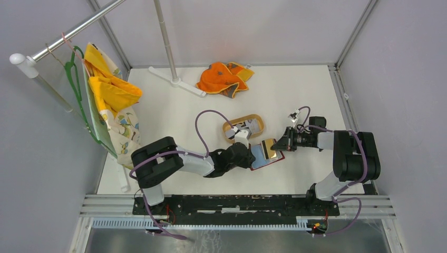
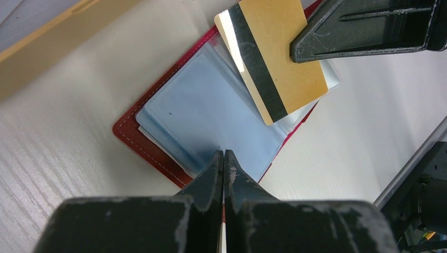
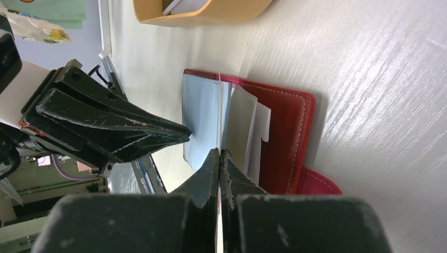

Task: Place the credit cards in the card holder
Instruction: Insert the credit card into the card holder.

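Observation:
The red card holder [image 1: 277, 157] lies open on the table, pale blue-grey sleeves up [image 2: 211, 110]. My left gripper [image 2: 224, 153] is shut, its tips pinched on the near edge of a blue sleeve. My right gripper [image 3: 220, 153] is shut on a gold credit card [image 2: 287, 63] with a black stripe. It holds the card tilted over the holder's far half [image 3: 284, 137], and the card shows edge-on in the right wrist view. More credit cards [image 1: 249, 126] lie in the tan tray [image 1: 260, 120] just behind. In the top view, the left gripper [image 1: 254, 158] and right gripper [image 1: 282, 143] meet over the holder.
An orange cloth [image 1: 224, 79] lies at the back of the table beside a white stand foot [image 1: 176, 81]. Yellow and patterned clothes [image 1: 108, 105] hang on a rail at the left. The tray's wooden wall [image 2: 42, 58] lies close beyond the holder.

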Robot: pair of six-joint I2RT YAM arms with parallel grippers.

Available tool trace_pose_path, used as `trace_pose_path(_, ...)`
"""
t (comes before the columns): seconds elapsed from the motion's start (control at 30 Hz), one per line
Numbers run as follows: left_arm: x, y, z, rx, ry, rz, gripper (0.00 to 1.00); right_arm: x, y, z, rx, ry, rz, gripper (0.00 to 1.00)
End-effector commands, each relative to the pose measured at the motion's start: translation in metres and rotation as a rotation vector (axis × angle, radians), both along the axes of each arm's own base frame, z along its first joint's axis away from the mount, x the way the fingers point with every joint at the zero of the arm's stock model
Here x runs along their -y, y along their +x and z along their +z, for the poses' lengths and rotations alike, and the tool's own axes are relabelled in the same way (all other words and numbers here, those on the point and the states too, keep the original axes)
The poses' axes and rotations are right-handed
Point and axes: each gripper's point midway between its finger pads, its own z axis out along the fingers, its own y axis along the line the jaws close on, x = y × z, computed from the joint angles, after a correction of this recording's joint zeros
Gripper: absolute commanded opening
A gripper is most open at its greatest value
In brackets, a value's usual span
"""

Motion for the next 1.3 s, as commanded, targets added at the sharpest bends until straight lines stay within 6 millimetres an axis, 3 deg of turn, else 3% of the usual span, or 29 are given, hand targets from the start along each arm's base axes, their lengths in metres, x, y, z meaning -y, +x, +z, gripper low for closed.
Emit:
trace_pose_path(0.0, 0.001, -0.001, -0.008, -0.016, 0.018, 0.027, 0.02, 0.001, 0.008, -0.001, 0.034, 0.001, -0.023, 0.00)
trace_pose_path(0.6, 0.003, -0.002, -0.011, -0.016, 0.026, 0.022, 0.02, -0.011, -0.006, -0.005, -0.021, 0.025, 0.030, 0.00)
trace_pose_path(0.83, 0.000, -0.001, -0.012, -0.012, 0.039, 0.028, 0.02, -0.006, -0.013, -0.018, -0.068, -0.060, 0.024, 0.00)
trace_pose_path(1.27, 0.001, 0.001, -0.012, -0.004, 0.051, 0.023, 0.02, -0.005, -0.015, -0.022, -0.066, -0.144, 0.062, 0.00)
